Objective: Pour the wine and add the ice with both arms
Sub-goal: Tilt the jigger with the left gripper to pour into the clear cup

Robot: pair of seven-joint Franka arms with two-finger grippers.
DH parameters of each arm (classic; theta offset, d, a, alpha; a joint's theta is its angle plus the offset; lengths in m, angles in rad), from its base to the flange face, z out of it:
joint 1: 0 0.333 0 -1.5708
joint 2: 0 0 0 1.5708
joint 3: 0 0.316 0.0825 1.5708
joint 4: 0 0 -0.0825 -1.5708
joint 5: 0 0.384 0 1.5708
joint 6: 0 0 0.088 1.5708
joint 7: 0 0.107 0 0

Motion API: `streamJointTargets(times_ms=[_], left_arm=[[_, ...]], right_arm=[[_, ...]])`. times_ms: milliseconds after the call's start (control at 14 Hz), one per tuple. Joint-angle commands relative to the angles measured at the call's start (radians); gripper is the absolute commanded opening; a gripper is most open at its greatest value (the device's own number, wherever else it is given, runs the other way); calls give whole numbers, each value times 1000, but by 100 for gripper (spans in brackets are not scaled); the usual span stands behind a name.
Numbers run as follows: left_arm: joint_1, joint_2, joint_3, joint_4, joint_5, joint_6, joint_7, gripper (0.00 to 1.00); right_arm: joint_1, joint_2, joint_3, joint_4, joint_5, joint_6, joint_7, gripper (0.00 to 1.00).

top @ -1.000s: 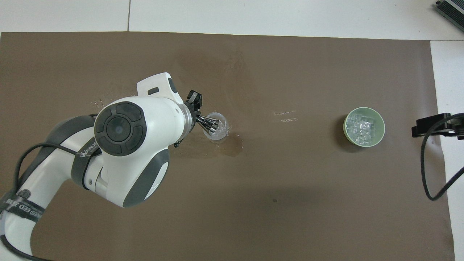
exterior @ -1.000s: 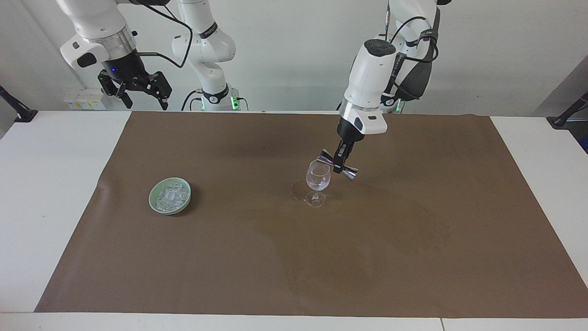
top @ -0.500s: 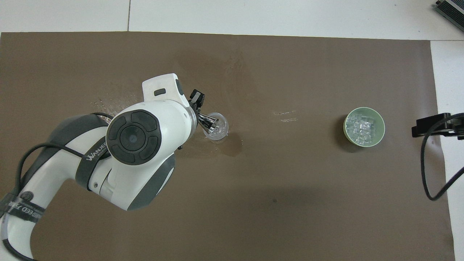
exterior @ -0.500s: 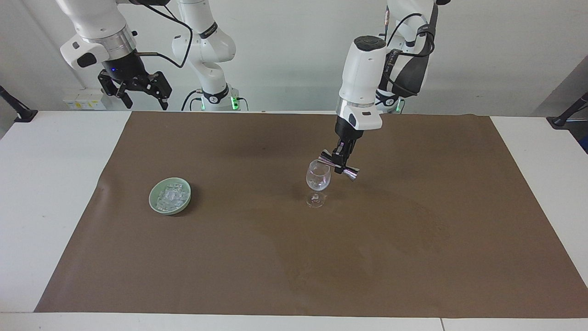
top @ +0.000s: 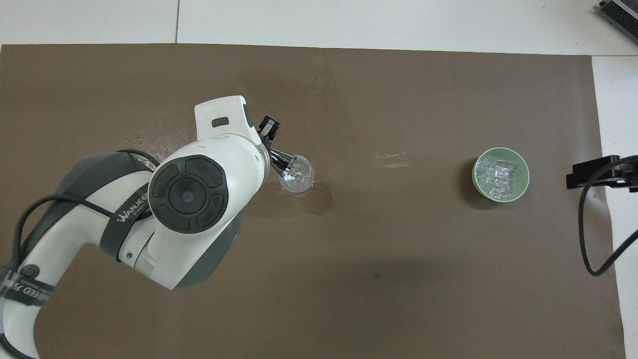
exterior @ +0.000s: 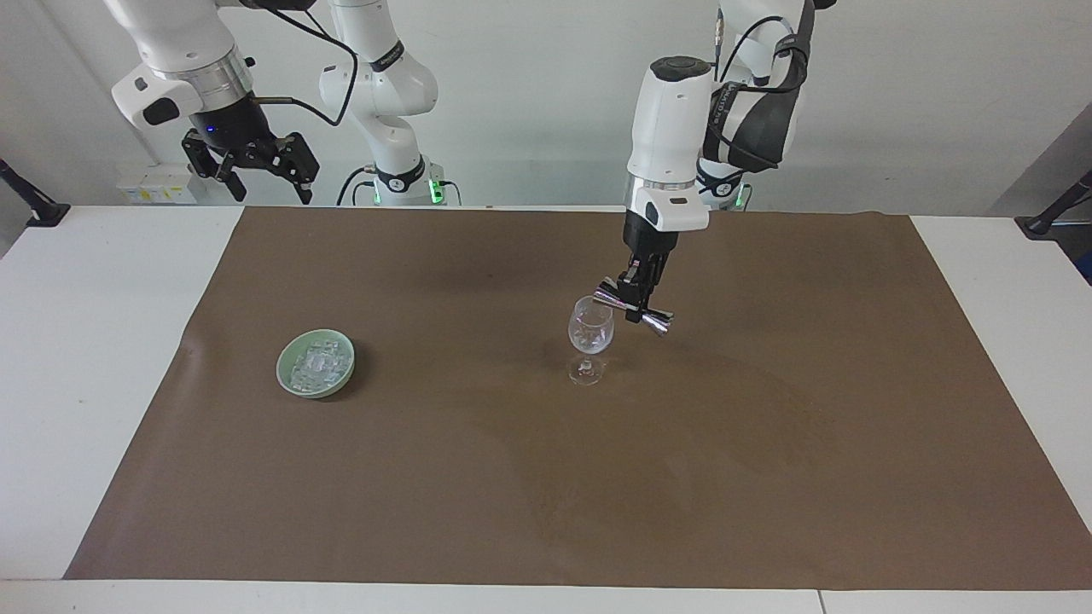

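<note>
A clear stemmed glass (exterior: 590, 328) (top: 297, 174) stands upright near the middle of the brown mat (exterior: 768, 443). My left gripper (exterior: 636, 307) hangs just above its rim, on the side toward the left arm's end, shut on the waist of a silver jigger (exterior: 657, 321) (top: 283, 160). The jigger lies nearly level, one mouth at the glass's rim. Whether there is wine in the glass I cannot tell. The ice (exterior: 317, 362) (top: 500, 174) fills a pale green bowl (exterior: 283, 368) (top: 475, 174) toward the right arm's end. My right gripper (exterior: 266, 189) waits open, raised over the mat's edge at the right arm's end.
Wet marks (top: 319, 197) spot the mat beside the glass's foot, and splashes (top: 154, 142) lie toward the left arm's end. A black cable (top: 588, 234) loops over the white table at the right arm's end. Black clamps (exterior: 34, 209) sit at the table's corners.
My left arm's wrist has swung more upright, and the jigger has drawn back from over the glass's bowl to its rim. The right arm has not moved.
</note>
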Motion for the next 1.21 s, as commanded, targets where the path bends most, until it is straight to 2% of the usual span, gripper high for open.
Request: streamJointTargets(times_ms=[0,357,1071,1143], left_arm=[[-20,4,14,19,84,7,-20,0],[-20,7,14,19,140,27,-12,0],[-6,4,11,2,126,49,-10,0],[-2,4,13,2,93,44,-10,0]], right_arm=[[-5,-19,5,-21,-1,7,-6,100],[-5,-17,5,-21,-1,7,-4,100],[-5,-20,5,-21,-1,-30,-7,100],[-5,-20,5,-21,-1,-29,-7,100]])
